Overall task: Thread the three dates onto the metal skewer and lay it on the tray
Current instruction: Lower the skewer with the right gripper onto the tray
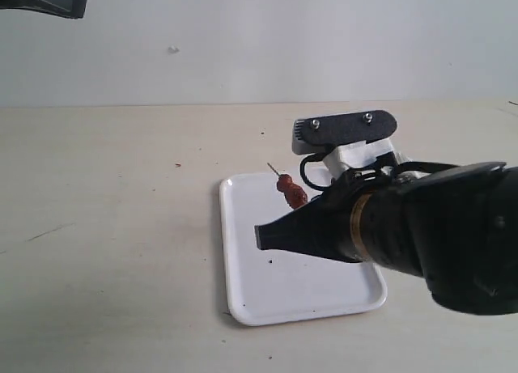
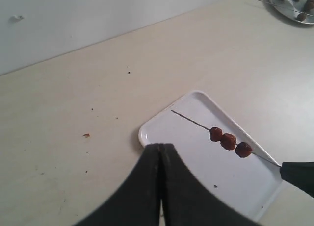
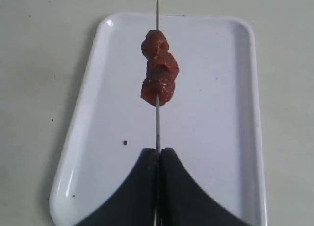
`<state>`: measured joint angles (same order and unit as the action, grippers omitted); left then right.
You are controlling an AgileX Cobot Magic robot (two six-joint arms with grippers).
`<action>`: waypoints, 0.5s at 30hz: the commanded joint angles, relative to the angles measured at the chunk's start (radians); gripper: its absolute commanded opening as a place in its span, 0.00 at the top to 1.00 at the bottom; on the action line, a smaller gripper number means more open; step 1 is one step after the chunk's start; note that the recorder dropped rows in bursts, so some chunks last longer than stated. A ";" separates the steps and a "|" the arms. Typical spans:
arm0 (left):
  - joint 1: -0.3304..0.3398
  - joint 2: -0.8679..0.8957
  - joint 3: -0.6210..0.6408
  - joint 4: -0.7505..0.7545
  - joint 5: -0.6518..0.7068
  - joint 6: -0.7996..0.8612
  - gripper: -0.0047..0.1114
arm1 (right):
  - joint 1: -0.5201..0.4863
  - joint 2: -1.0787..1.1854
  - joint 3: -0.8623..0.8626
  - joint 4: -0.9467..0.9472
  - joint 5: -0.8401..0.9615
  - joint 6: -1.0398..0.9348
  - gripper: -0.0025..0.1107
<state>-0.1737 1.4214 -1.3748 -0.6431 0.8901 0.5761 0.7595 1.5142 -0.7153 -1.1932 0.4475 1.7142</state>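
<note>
Threading done, laying down left: all three dates sit on the skewer, packed against one another around the middle of the rod, with a bare pointed length ahead of them. The right gripper holds the other end, its jaws pinched tight on the thin metal. The left gripper hangs back well away from the tray, its jaws pressed together on nothing.

The loaded skewer runs lengthwise over the white tray. In the exterior view its tip appears to point slightly upward, so it seems to be held just above the surface rather than resting on it. Contact cannot be ruled out from these angles. By my reading, what remains is to lower the rod flat inside the rim and let go.

The dates look wrinkled, glossy and reddish-brown, a little ragged where the rod passes through. The skewer is straight and grey. A few dark specks dot the tray. Far off on the table, a metal dish holds more dates.
</note>
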 commanded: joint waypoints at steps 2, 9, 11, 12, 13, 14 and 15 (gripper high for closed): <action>0.003 -0.008 0.003 -0.013 -0.027 0.003 0.96 | 0.025 0.070 0.000 -0.079 0.063 0.140 0.98; 0.003 -0.008 0.003 -0.013 -0.053 0.003 0.96 | 0.025 0.145 0.000 -0.103 0.050 0.146 0.98; 0.003 -0.008 0.003 -0.018 -0.058 0.003 0.96 | 0.025 0.139 0.000 -0.136 0.057 0.158 0.98; 0.003 -0.008 0.003 -0.018 -0.058 0.003 0.96 | 0.025 0.134 0.000 -0.168 0.064 0.176 0.98; 0.003 -0.008 0.003 -0.018 -0.058 0.005 0.96 | 0.025 0.124 0.000 -0.201 0.082 0.205 0.98; 0.003 -0.008 0.003 -0.018 -0.058 0.007 0.96 | 0.025 0.118 0.000 -0.212 0.092 0.219 0.98; 0.003 -0.008 0.003 -0.018 -0.059 0.007 0.96 | 0.025 0.113 0.000 -0.222 0.105 0.224 0.98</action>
<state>-0.1737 1.4214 -1.3748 -0.6509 0.8461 0.5786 0.7822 1.6500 -0.7153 -1.3663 0.5154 1.9075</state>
